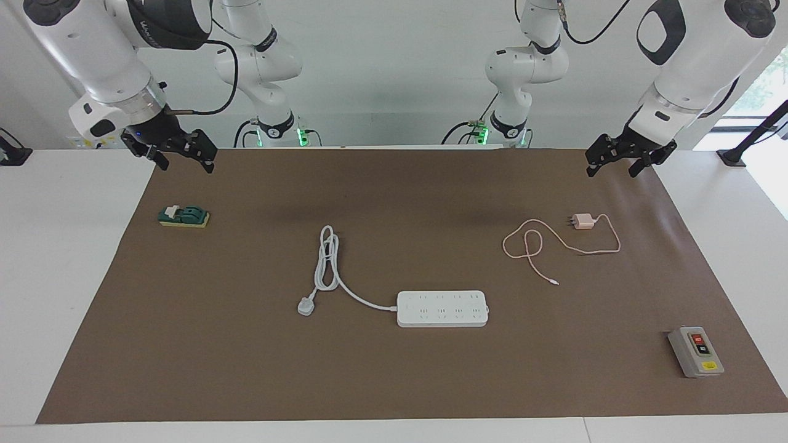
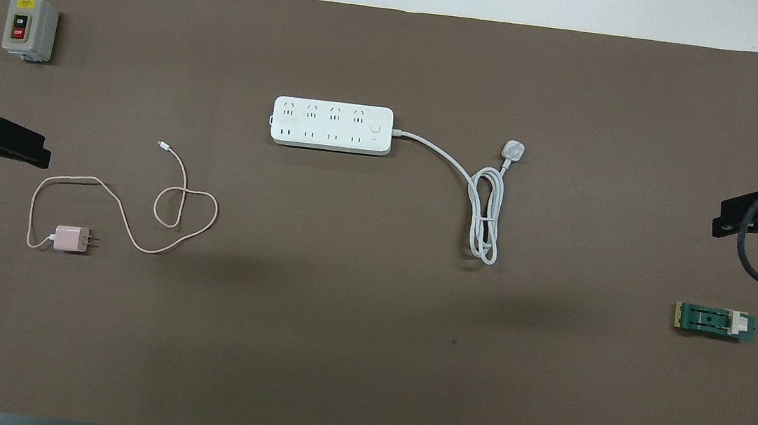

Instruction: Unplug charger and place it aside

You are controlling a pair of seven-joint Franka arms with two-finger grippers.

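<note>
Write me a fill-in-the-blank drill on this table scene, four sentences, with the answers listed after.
1. The charger lies on the mat, plugged into ____.
2. The power strip is ____ from the robots than the charger.
3. The switch box sits toward the ____ arm's end of the table.
4. The left gripper and right gripper each hold ____.

Answers: nothing; farther; left; nothing

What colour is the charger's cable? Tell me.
Pale pink, like the small cube-shaped charger itself; clearest in the overhead view.
</note>
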